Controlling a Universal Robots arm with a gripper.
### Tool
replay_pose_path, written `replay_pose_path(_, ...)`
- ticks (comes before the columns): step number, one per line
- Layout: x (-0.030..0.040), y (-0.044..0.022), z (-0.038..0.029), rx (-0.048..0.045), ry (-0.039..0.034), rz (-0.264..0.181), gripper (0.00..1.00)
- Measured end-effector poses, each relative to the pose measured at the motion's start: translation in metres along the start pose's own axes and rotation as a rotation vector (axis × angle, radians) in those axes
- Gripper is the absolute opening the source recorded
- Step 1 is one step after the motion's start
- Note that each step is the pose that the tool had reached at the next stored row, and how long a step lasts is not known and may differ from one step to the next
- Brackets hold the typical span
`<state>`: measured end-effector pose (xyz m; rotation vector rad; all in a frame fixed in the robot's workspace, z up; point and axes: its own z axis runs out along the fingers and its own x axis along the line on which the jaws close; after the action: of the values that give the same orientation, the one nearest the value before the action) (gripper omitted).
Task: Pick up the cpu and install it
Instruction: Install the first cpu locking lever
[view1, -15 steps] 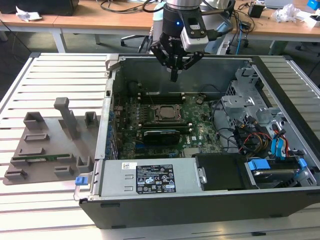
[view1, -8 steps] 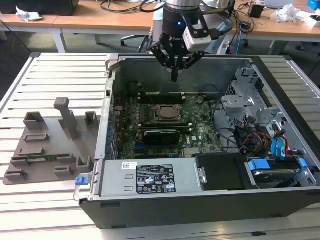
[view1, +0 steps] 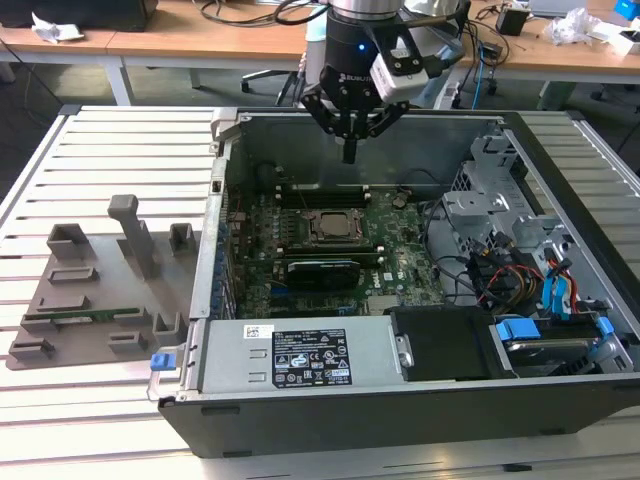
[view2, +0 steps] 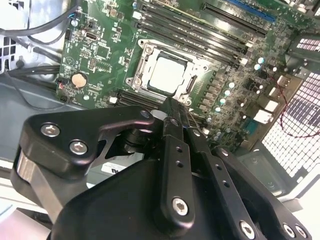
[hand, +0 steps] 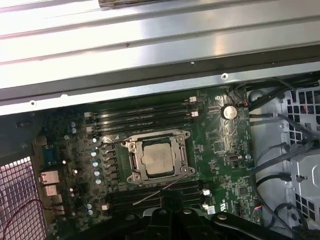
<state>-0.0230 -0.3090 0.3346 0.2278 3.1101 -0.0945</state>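
Silver-grey and flat, the cpu (hand: 156, 158) lies seated inside the square socket frame (hand: 183, 161) on the green motherboard (hand: 227, 160), with the frame around all its sides in both wrist views. Black memory slots (hand: 142, 116) run just beside the frame. Above the frame, inside the open computer case (view1: 215, 250), the gripper (view1: 349, 152) hangs clear of the board, its fingers (view2: 176, 125) pressed together and holding nothing.
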Motion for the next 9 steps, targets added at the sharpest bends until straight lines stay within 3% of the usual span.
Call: replay_pose_path(9, 0.0, 0.0, 0.0, -0.0031, -0.0034, -0.062, 0.11)
